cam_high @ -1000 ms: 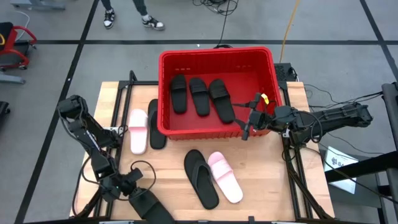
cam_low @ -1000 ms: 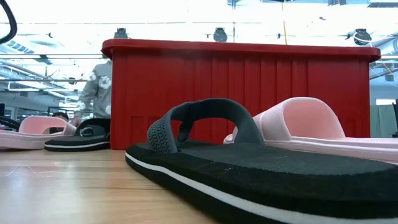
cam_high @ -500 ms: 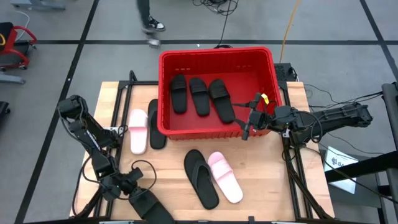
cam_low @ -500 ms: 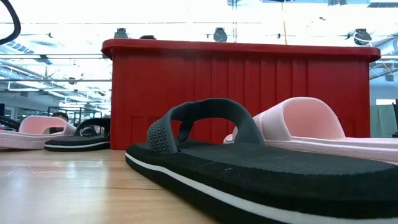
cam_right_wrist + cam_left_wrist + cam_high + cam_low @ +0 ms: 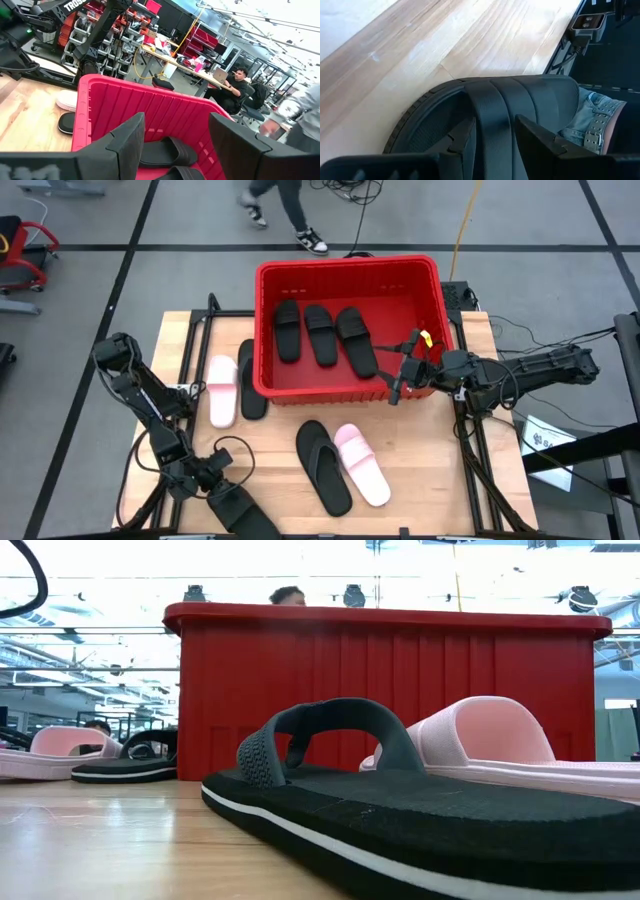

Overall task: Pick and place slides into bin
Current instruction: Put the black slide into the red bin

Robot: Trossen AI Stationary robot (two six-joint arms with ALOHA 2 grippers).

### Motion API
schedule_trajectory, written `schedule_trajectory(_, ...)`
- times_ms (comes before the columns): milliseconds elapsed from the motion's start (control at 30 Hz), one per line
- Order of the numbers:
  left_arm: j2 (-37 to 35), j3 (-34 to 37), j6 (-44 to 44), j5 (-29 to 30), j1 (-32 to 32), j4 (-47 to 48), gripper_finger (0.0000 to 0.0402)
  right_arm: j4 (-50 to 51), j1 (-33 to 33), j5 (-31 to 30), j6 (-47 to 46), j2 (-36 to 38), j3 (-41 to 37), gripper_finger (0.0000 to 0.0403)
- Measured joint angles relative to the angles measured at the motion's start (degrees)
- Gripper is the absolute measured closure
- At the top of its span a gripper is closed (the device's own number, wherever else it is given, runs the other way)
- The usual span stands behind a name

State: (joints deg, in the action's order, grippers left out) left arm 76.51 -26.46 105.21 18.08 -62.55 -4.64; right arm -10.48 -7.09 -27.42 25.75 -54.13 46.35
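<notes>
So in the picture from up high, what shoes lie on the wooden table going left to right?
Pale pink rubber slide → black slide beside it → black thong sandal → second pale pink slide.

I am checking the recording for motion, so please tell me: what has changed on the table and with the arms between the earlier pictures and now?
Almost nothing on the table. The left tool stays part open over the strap of the black slide at the table's near-left edge, not lifted. The right tool stays open over the red bin, empty. The slides keep their places. Only a person beyond the table walked to the right.
</notes>
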Motion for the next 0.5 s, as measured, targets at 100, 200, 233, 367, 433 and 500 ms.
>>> schedule_trajectory(100,0.0,0.0,-1.3,0.0,0.0,0.0,0.0273,0.0,0.0,0.0,0.4,0.0,0.0,0.0193)
schedule_trajectory(200,0.0,0.0,-1.7,-0.1,0.0,0.1,0.0273,0.0,0.0,0.0,0.4,0.0,0.0,0.0193)
schedule_trajectory(233,0.2,0.0,-1.6,0.0,0.0,-0.1,0.0273,0.0,0.0,0.0,0.4,0.0,0.0,0.0193)
schedule_trajectory(367,2.3,0.0,-2.0,0.0,0.0,-2.4,0.0273,0.0,0.0,0.0,0.4,0.0,0.0,0.0193)
schedule_trajectory(433,3.6,0.0,-2.0,0.0,0.0,-4.4,0.0273,0.0,0.0,0.0,0.4,0.0,0.0,0.0193)
schedule_trajectory(500,4.5,0.0,-2.0,0.0,0.0,-5.6,0.0273,0.0,0.0,-0.1,0.4,0.0,0.0,0.0193)
